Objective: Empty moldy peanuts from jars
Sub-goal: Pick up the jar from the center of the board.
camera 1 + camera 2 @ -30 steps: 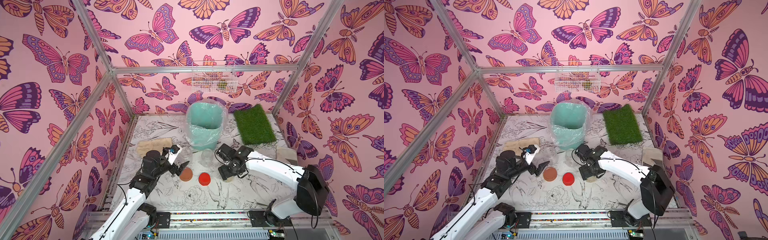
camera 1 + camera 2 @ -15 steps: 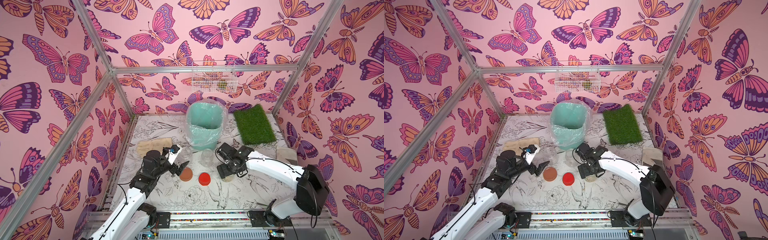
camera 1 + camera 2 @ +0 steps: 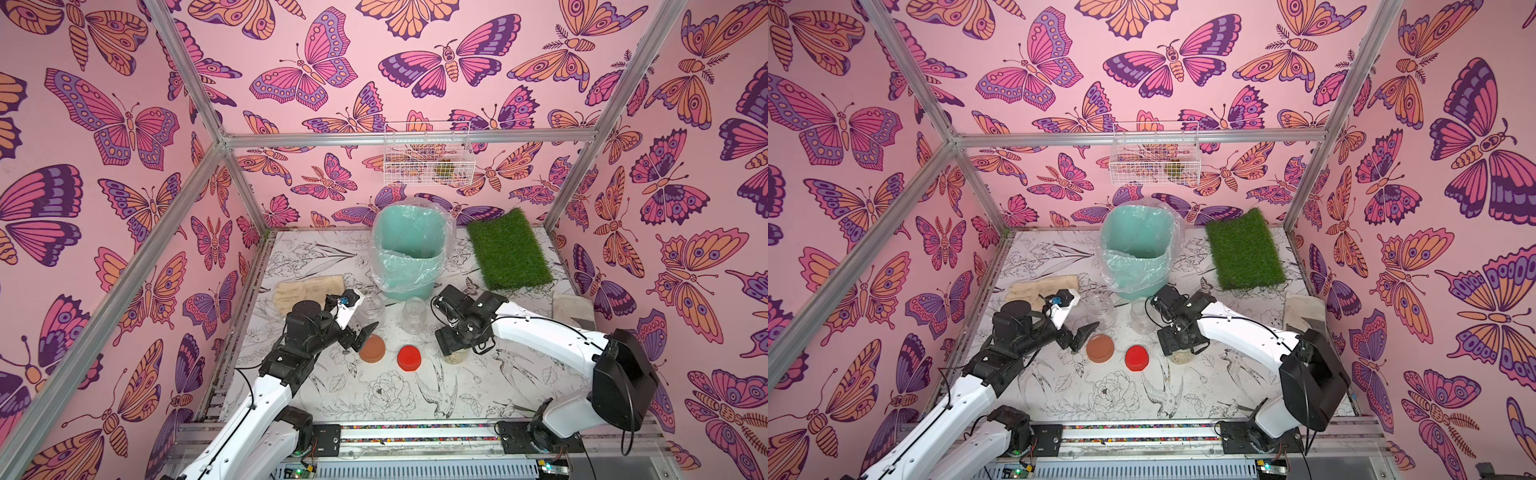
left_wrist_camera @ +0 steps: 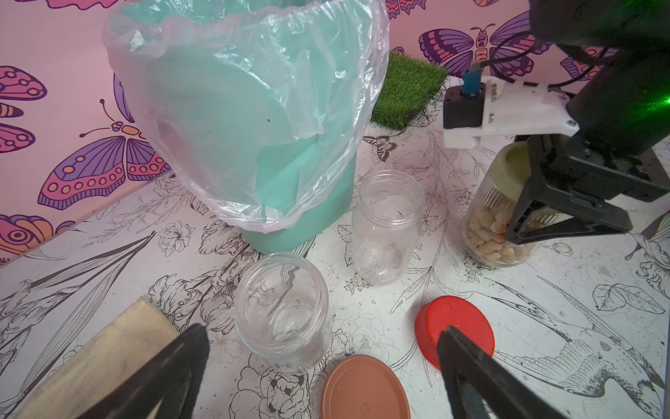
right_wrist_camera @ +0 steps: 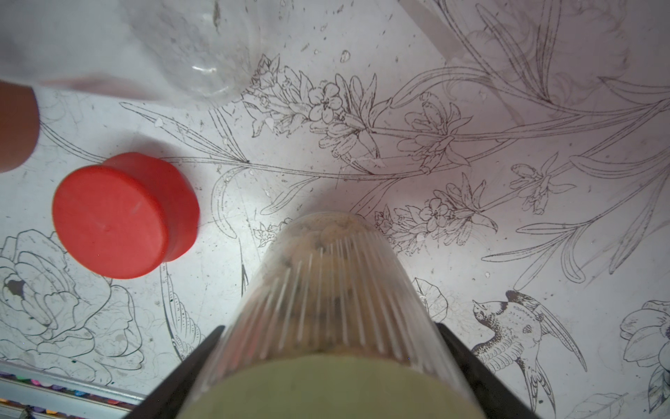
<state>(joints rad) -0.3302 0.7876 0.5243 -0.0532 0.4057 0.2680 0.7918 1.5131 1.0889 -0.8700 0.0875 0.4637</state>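
While I work across from the worktop's left edge, where a beige glove [image 3: 309,291] lies, my left gripper [image 3: 360,336] hangs well above the surface with its jaws spread wide and nothing between them. My guess is that it waits there to take a lid. Just beyond it stands a wide jar [image 3: 371,309], open and empty, and its brown lid [image 3: 372,348] lies flat in front, probably parked clear of the pouring path. That lid bears a small embossed mark in the left wrist view, too small for me to read.

At the middle of the far edge sits the mint-green bin [image 3: 409,274] with its plastic liner, close behind the jars so a tip-out is short. A taller jar [image 3: 414,316] stands in front of it, holding only crumbs, and its red lid [image 3: 409,357] rests nearer me.

Right of that, the third jar [image 3: 456,356] stands upright, its pale green lid [image 4: 507,174] on and the peanuts [image 4: 487,232] heaped in its lower half. My right gripper [image 5: 330,326] straddles its upper wall from above, jaws right beside the plastic. Whether they press on it, I cannot tell. A grass mat [image 3: 509,253] fills the far right corner. I see no labels.
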